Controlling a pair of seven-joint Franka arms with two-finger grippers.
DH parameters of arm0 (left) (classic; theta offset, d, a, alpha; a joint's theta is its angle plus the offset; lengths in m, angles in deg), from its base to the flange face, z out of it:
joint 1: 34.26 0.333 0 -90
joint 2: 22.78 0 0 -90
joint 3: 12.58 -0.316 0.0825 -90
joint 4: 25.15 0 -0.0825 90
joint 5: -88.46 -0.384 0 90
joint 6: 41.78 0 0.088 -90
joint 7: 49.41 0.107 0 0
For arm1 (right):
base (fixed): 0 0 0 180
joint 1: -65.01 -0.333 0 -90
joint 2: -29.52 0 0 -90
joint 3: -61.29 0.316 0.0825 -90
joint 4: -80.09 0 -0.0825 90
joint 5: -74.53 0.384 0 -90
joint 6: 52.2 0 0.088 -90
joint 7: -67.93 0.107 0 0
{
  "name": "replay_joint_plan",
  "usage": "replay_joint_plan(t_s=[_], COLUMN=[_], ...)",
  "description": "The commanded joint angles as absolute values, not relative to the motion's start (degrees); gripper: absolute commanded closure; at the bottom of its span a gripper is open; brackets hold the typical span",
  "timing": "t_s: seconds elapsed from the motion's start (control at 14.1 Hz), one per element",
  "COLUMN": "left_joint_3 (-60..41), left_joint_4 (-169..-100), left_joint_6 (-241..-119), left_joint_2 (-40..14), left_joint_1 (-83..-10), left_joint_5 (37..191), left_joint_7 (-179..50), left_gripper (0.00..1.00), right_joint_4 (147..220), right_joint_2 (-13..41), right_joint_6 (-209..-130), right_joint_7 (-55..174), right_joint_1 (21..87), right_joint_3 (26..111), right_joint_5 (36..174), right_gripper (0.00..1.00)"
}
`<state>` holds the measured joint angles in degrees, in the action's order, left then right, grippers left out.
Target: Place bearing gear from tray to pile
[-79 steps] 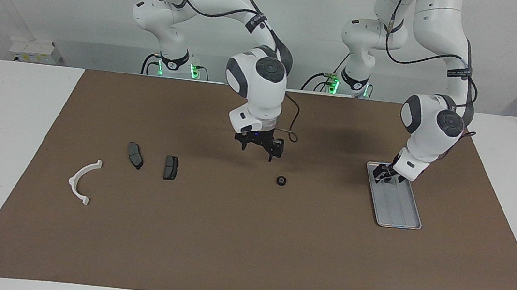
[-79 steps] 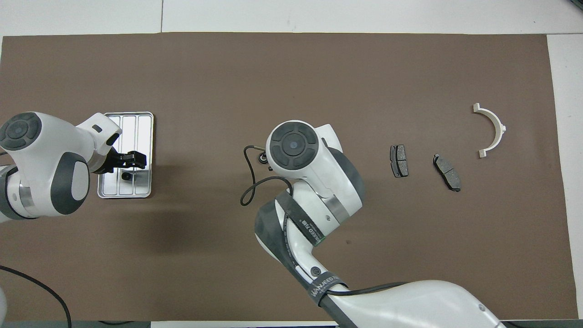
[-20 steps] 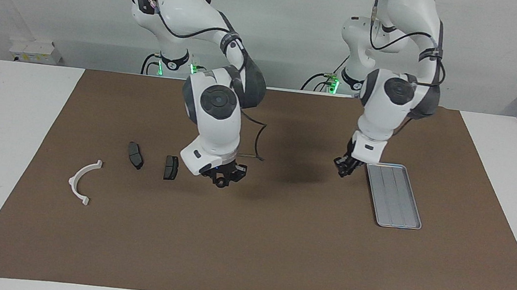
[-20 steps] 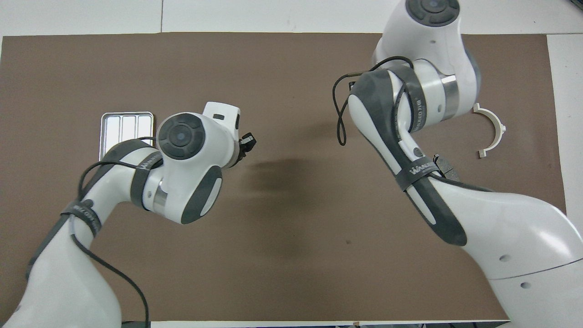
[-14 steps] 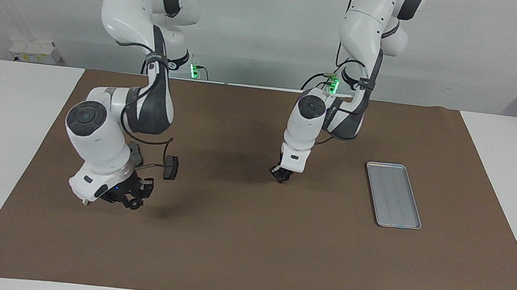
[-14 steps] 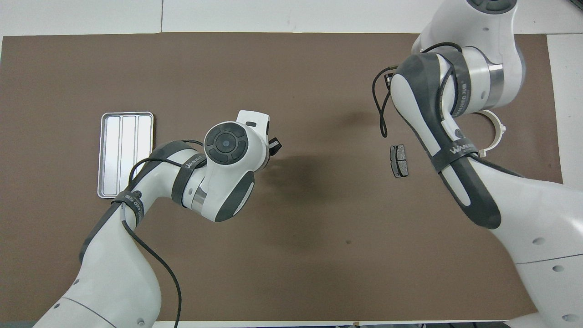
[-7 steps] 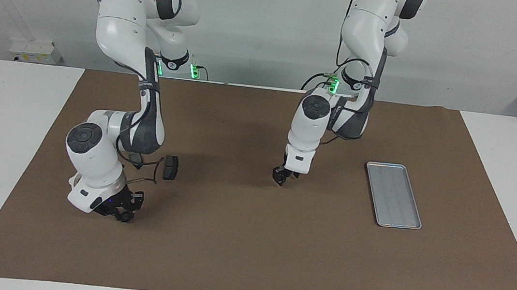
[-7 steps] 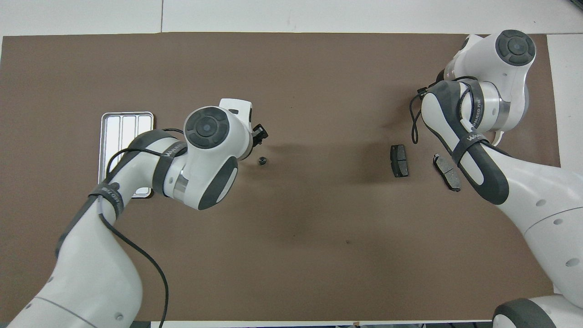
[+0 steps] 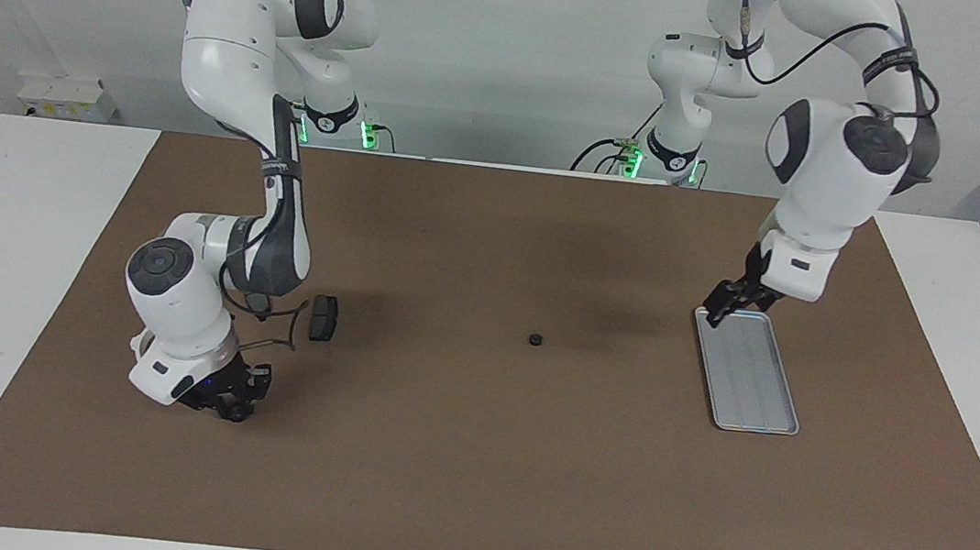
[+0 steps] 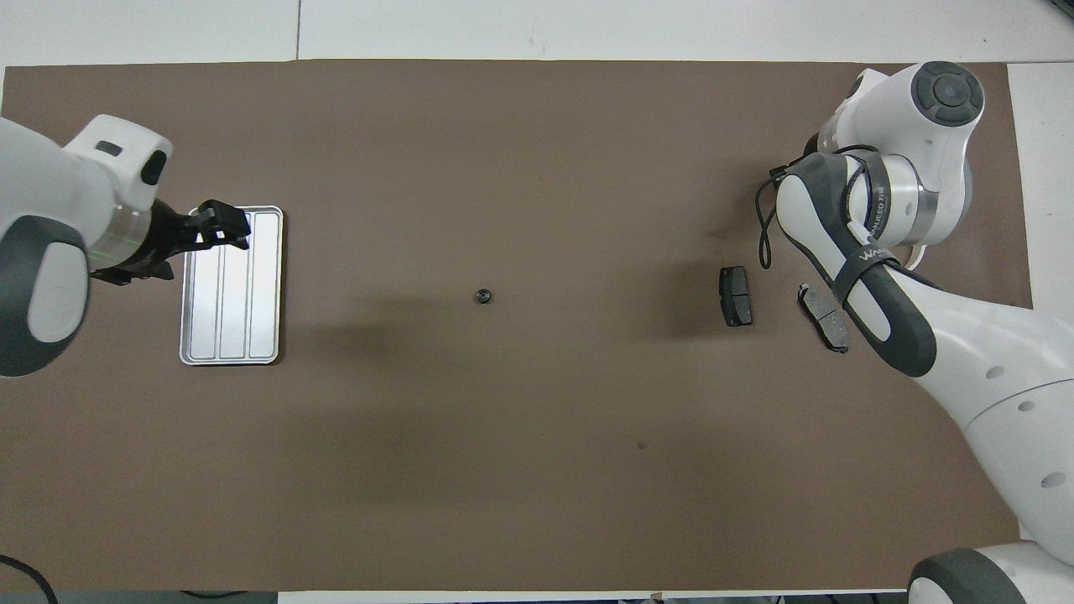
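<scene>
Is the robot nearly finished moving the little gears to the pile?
About halfway. The tray is empty. The right hand is low at the pile, apparently with a small dark part under it. One gear lies mid-mat, not at the pile. The left hand hangs over the tray's end farther from the robots. Left: carrying that gear over.

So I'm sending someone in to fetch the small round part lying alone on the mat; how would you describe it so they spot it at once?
Start at the brown mat and look to its middle, between the silvery tray and the dark brake-pad pieces. There lies the bearing gear, alone, touching nothing. It is the one small, black, round part; the pads are flat, grey and larger.
</scene>
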<state>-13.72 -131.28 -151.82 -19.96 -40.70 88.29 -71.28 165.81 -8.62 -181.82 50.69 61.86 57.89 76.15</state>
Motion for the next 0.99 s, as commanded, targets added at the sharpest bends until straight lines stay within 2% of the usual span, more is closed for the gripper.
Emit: replay_joint_plan(t_s=[0.0, 0.28, 0.5, 0.71, 0.92], left_joint_3=[-12.84, -11.79, -10.99, -10.99, -10.91], left_joint_4=[-132.47, -132.56, -130.98, -131.33, -125.63], left_joint_6=[-146.65, -145.75, -142.50, -144.95, -140.25], left_joint_2=[-25.31, -26.73, -26.73, -26.30, -23.31], left_joint_1=[-36.82, -33.91, -33.91, -33.65, -33.03], left_joint_5=[87.84, 88.55, 88.55, 88.55, 89.07], left_joint_7=[-62.79, -62.15, -62.06, -60.40, -58.99], left_gripper=[0.00, 0.00, 0.00, 0.00, 0.00], right_joint_4=[166.75, 165.26, 165.25, 165.25, 164.29], right_joint_2=[-7.14, -3.01, 0.51, 1.39, 0.70], right_joint_6=[-181.85, -173.34, -167.27, -166.72, -167.34], right_joint_7=[51.13, 59.63, 77.26, 102.30, 117.37], right_joint_1=[61.67, 56.58, 49.92, 39.38, 31.63], right_joint_3=[58.65, 58.39, 58.65, 58.65, 58.74], right_joint_5=[75.93, 75.58, 75.67, 75.84, 75.93], right_gripper=[0.00, 0.00, 0.00, 0.00, 0.00])
